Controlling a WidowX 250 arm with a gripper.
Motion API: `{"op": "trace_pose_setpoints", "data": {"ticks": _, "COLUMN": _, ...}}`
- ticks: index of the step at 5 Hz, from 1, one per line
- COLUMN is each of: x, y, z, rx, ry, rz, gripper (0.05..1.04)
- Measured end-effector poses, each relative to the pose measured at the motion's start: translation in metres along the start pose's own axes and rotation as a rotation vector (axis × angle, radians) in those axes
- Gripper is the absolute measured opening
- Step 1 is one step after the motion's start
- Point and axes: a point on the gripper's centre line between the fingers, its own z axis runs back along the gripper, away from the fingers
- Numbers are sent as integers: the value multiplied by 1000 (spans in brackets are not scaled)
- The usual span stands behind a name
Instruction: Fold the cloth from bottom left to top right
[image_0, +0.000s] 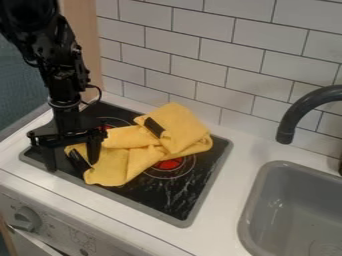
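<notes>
Just right of your pincer (72, 166), and partly between its fingers (95, 150), lay the yellow cloth (127, 165), a crumpled bundle on the black cooktop (163, 202). Your pincer hung at the bundle's lower-left end in the camera view, pointing down, with its two fingers spread well apart. You had nothing clamped in it: the cloth's near corner lay in the gap, and the right-hand finger, as you looked at it, stood in front of the fabric. Whether that finger touched the cloth, you could not tell.

From the pincer, the cloth's long axis ran slantwise up and to the right, away from you. At the pincer's end you had a loose, uneven edge with a dark patch (78, 160) lying between the fingers; a lower flap dipped down just to their right. At the far end, up and to the right of the pincer, the cloth rose into a thicker folded lump, with a second dark patch (154, 127) on its left side. Beyond the bundle, farther right of your pincer, were the grey sink (267, 172) and its dark, curved faucet (314, 102).
</notes>
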Motion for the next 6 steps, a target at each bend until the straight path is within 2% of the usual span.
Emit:
{"op": "trace_pose_setpoints", "data": {"ticks": 1, "x": 2, "y": -5, "z": 0, "rx": -33, "ry": -13, "rz": -20, "gripper": 629}}
{"op": "trace_pose_setpoints", "data": {"ticks": 2, "x": 2, "y": -7, "z": 0, "rx": -41, "ry": -16, "rz": -30, "gripper": 339}}
{"op": "trace_pose_setpoints", "data": {"ticks": 3, "x": 2, "y": -7, "z": 0, "rx": -44, "ry": -15, "rz": -39, "gripper": 162}}
{"op": "trace_pose_setpoints", "data": {"ticks": 4, "x": 0, "y": -6, "z": 0, "rx": -43, "ry": 0, "rz": -42, "gripper": 71}}
{"op": "trace_pose_setpoints", "data": {"ticks": 5, "x": -8, "y": -2, "z": 5, "rx": -54, "ry": 35, "rz": -28, "gripper": 52}}
{"op": "trace_pose_setpoints", "data": {"ticks": 6, "x": -12, "y": -4, "z": 19, "rx": -83, "ry": 61, "rz": -10, "gripper": 51}}
